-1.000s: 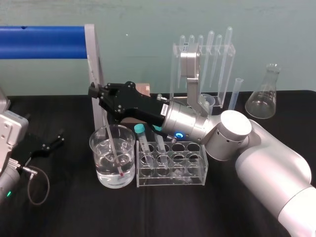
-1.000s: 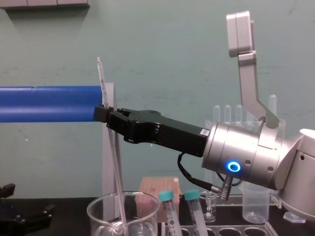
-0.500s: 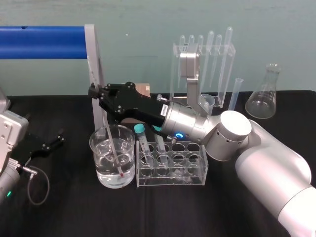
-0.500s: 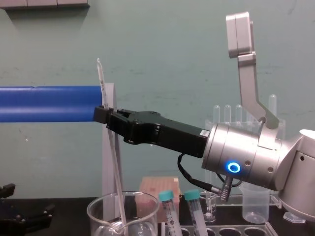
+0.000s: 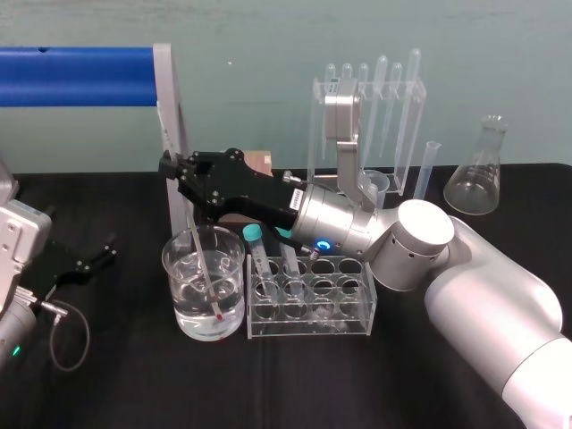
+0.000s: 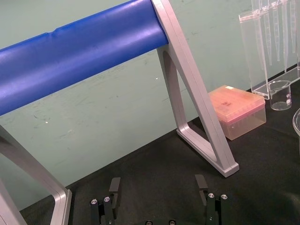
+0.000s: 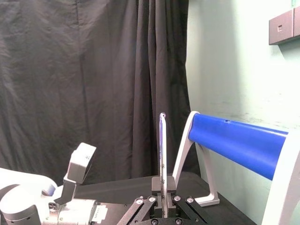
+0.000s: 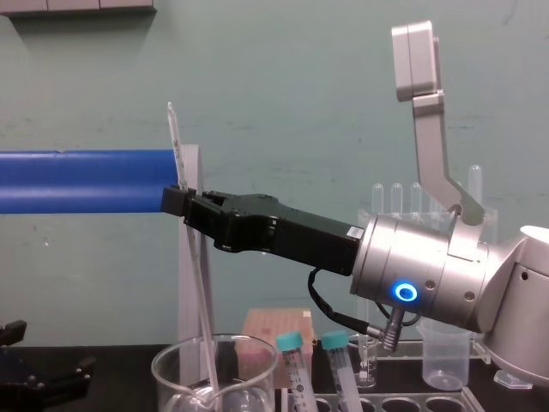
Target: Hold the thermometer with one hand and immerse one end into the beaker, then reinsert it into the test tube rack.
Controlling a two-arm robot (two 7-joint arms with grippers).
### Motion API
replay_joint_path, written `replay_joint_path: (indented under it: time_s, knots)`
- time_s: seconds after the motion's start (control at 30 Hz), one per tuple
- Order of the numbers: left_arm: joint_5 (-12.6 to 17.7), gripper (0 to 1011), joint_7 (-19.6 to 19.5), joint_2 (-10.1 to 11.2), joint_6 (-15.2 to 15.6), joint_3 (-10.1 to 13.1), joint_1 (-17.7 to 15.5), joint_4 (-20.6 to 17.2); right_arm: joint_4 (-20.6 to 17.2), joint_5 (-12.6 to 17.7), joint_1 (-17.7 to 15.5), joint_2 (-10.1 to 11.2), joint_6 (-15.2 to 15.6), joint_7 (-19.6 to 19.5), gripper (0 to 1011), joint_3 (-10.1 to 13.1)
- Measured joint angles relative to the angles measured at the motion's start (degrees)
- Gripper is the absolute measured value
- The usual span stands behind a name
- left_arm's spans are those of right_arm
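The thermometer (image 5: 204,268) is leaning steeply inside the large glass beaker (image 5: 172,295), its red tip sitting low in the clear liquid near the beaker's floor. Its upper end is rising above the rim and tilting toward the robot's left. In the chest view the glass rod (image 8: 196,283) is passing down through the beaker's mouth (image 8: 167,386), and its top is poking well above the black fingers.

The right gripper (image 5: 170,168) is pinching the rod partway up, jaws closed on the glass, and is hanging directly above the beaker. Its long black body is reaching across from the robot's right, and the blue ring on its silver wrist is glowing. From the right wrist view the thermometer (image 7: 162,150) is standing straight up between the closed fingers (image 7: 154,199).

The test tube rack (image 5: 344,317) is sitting just beside the beaker on its right side. Two teal-capped tubes (image 5: 254,232) are slanting in the rack's holes nearest the beaker, under the gripper's wrist.

Behind these, a clear pipette stand (image 5: 371,116) is holding several pipettes, and an Erlenmeyer flask (image 5: 478,174) is resting farther right on the black table (image 5: 134,384). A blue roller (image 5: 76,76) on a silver frame is spanning the back left.

The left gripper (image 6: 158,187) is lying low over the table at the far left, well apart from the beaker, its fingers spread and holding nothing.
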Motion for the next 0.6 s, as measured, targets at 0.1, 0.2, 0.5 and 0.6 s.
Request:
replay_joint_path:
  time_s: [0.1, 0.2, 0.5, 0.6]
  knots:
    - [0.0, 1008, 0.0, 0.0, 0.0, 0.0, 0.0, 0.0, 0.0, 0.0, 0.0, 0.0, 0.0, 0.1, 53, 0.0]
    - [0.0, 1008, 0.0, 0.0, 0.0, 0.0, 0.0, 0.0, 0.0, 0.0, 0.0, 0.0, 0.0, 0.1, 53, 0.0]
    - [0.0, 1008, 0.0, 0.0, 0.0, 0.0, 0.0, 0.0, -0.1, -0.1, -0.1, 0.1, 0.0, 0.1, 53, -0.1]
    - [0.0, 1008, 0.0, 0.0, 0.0, 0.0, 0.0, 0.0, -0.1, -0.1, -0.1, 0.1, 0.0, 0.1, 53, -0.1]
